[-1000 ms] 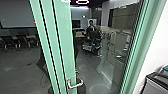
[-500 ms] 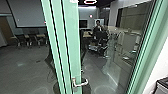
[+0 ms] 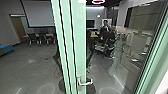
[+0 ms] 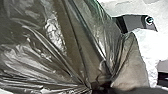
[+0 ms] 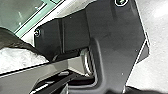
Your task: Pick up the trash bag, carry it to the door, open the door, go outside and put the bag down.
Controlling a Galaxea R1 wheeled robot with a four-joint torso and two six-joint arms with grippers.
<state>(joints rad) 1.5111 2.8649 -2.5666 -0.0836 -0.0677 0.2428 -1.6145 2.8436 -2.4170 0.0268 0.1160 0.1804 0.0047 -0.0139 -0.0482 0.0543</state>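
Observation:
In the left wrist view the dark, shiny trash bag [image 4: 75, 32] hangs large and full, its folds drawn together at my left gripper [image 4: 100, 87], which is shut on the gathered plastic. Part of the bag [image 5: 15, 40] shows dark in the right wrist view too, beside white material. The door's pale green upright [image 3: 77, 45] stands close before me in the head view, with a metal lever handle [image 3: 85, 82] low on it. To the right of that upright is a glass pane [image 3: 140, 50]. Whether the door is ajar, I cannot tell.
Beyond the upright, a person [image 3: 105, 26] is behind dark equipment. Several chairs [image 3: 41, 38] line the far left, under a pale screen [image 3: 40, 13]. A blue-green seat [image 3: 6, 49] is at the left edge. Another green frame [image 3: 153, 62] slants down on the right.
The head view has swung to the left, bringing the blue-green seat and a far brown door into sight; the grey box at the right has left the picture.

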